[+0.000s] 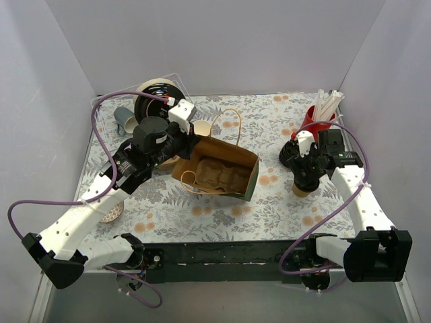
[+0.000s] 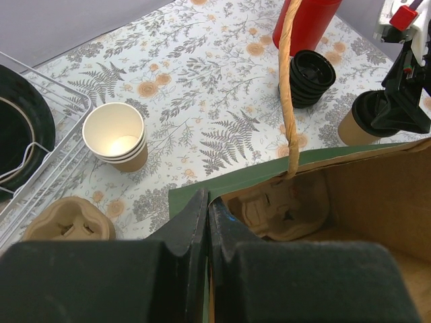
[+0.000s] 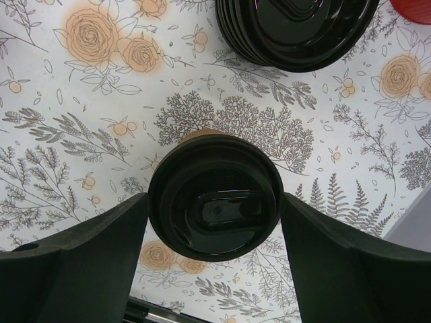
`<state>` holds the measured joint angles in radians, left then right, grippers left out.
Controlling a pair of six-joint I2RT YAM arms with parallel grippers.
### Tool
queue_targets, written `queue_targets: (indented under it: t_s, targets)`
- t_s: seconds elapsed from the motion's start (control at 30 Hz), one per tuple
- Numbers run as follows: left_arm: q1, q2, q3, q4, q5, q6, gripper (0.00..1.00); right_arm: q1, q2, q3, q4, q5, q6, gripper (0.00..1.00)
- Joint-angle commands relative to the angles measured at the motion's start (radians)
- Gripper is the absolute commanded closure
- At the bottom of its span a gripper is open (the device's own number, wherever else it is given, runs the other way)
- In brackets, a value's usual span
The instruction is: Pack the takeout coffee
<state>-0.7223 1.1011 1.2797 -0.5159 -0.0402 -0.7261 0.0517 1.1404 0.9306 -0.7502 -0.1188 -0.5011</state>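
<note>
The takeout coffee (image 3: 214,205), a tan cup with a black sip lid, stands on the flowered table at the right (image 1: 304,190) (image 2: 360,121). My right gripper (image 3: 214,202) (image 1: 306,176) hangs straight over it, open. Its fingers (image 3: 108,242) flank the lid closely on both sides. The brown paper bag with a green side (image 1: 250,183) (image 2: 377,195) lies open in the middle. A pulp cup carrier (image 1: 219,176) (image 2: 283,208) rests inside it. My left gripper (image 2: 207,202) (image 1: 183,149) is shut on the bag's green rim.
A stack of black lids (image 1: 291,156) (image 3: 296,27) sits just behind the coffee. A red holder of straws (image 1: 313,118) is behind that. Lidless cups (image 1: 202,128) (image 2: 116,134) stand behind the bag. A wire rack with plates (image 1: 155,97) fills the back left. A loose pulp carrier (image 2: 67,222) lies to the left.
</note>
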Motion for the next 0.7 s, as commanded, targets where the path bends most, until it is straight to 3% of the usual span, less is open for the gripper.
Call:
queue_targets:
  t_s: [0.0, 0.67]
  targets:
    - [-0.005, -0.040, 0.035, -0.003, 0.006, 0.014, 1.00, -0.007, 0.015, 0.017, 0.038, 0.024, 0.007, 0.13]
    - [-0.005, -0.043, 0.020, 0.004, 0.003, 0.028, 1.00, -0.041, 0.035, -0.019, 0.037, 0.007, 0.136, 0.14]
